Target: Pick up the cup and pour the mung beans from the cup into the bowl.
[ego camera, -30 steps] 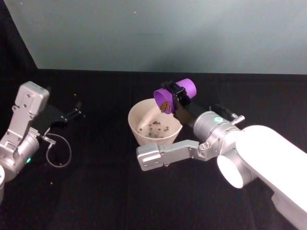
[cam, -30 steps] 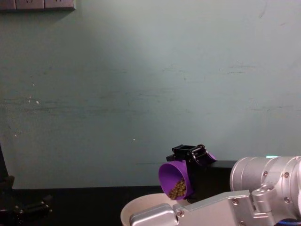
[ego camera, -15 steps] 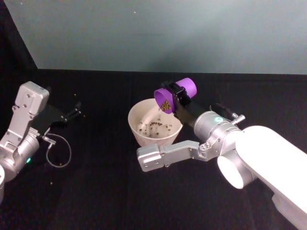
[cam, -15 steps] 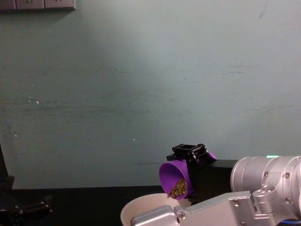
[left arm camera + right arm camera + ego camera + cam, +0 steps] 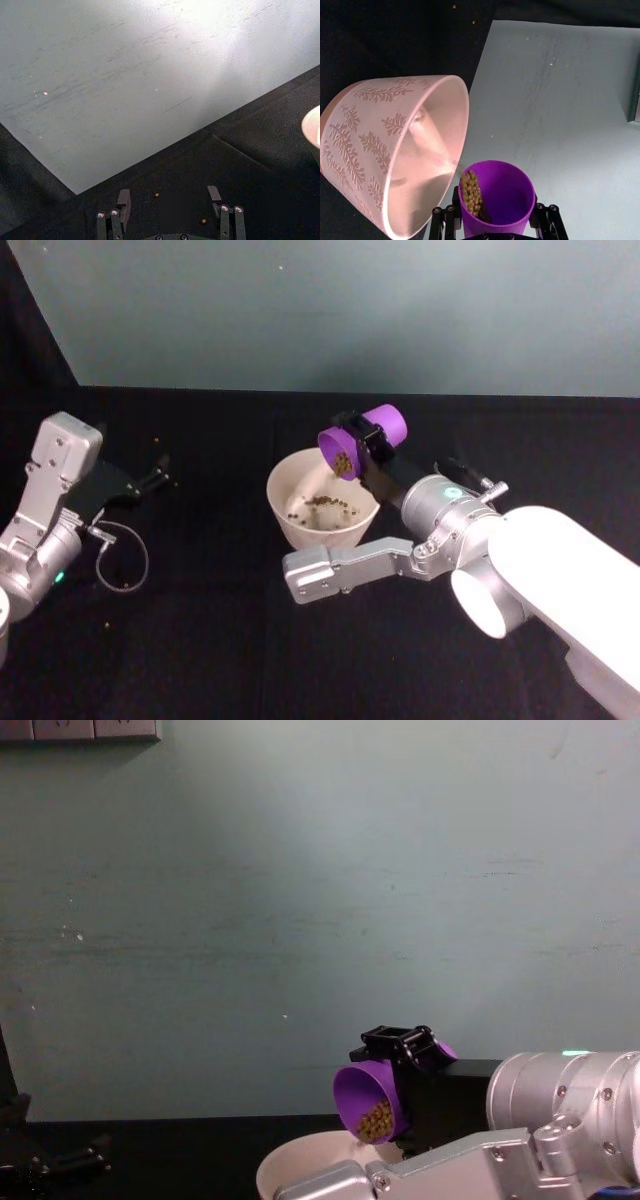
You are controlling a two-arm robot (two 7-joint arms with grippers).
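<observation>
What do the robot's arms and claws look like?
Both arms are silver-grey metal with rounded joints; the right arm also has a big white shell. The left gripper and right gripper are black, slim, two-fingered claws. A thin cable loops off the left arm.

We can read no lettering, number, brand or sign in any view. The cup [image 5: 362, 438] is plain purple, and the bowl [image 5: 300, 525] carries only a leaf pattern on its outer wall, with no words on it.
</observation>
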